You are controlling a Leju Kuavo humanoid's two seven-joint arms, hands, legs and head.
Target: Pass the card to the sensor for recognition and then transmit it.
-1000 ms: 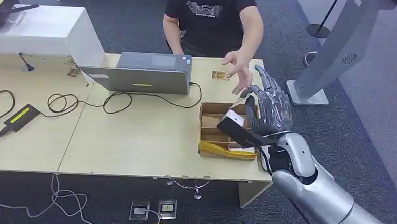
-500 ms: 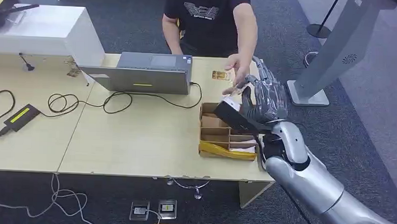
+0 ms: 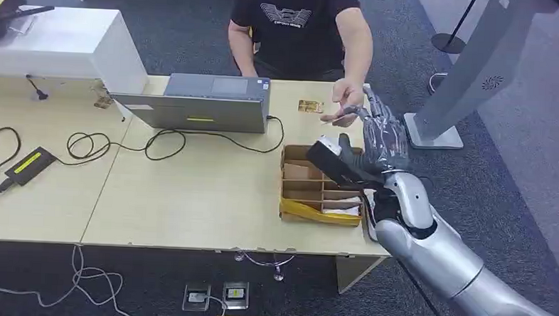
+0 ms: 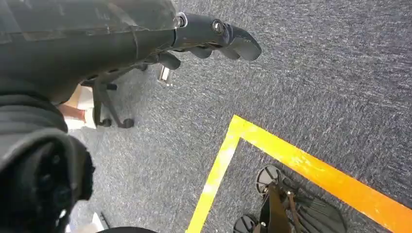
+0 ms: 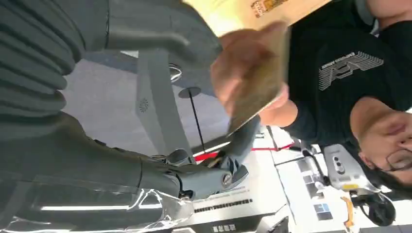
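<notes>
My right hand (image 3: 380,142) is raised over the cardboard box (image 3: 297,174), fingers stretched up and apart. A person's hand (image 3: 344,104) meets its fingertips from across the table. In the right wrist view that person's hand (image 5: 238,63) grips a tan card (image 5: 260,82), which stands between my thumb (image 5: 160,29) and my dark fingers (image 5: 214,177); one fingertip lies just behind the card's lower end. My left hand (image 4: 145,34) hangs over the carpet, fingers loosely extended and holding nothing.
A small gold card-like item (image 3: 309,106) lies on the table (image 3: 190,190) near the person. An open laptop (image 3: 201,105), cables and a power brick (image 3: 28,165) sit to the left. A grey stand (image 3: 465,73) rises on my right.
My right hand opened and moved toward the person. The person's hand came onto my fingertips and now grips the card.
</notes>
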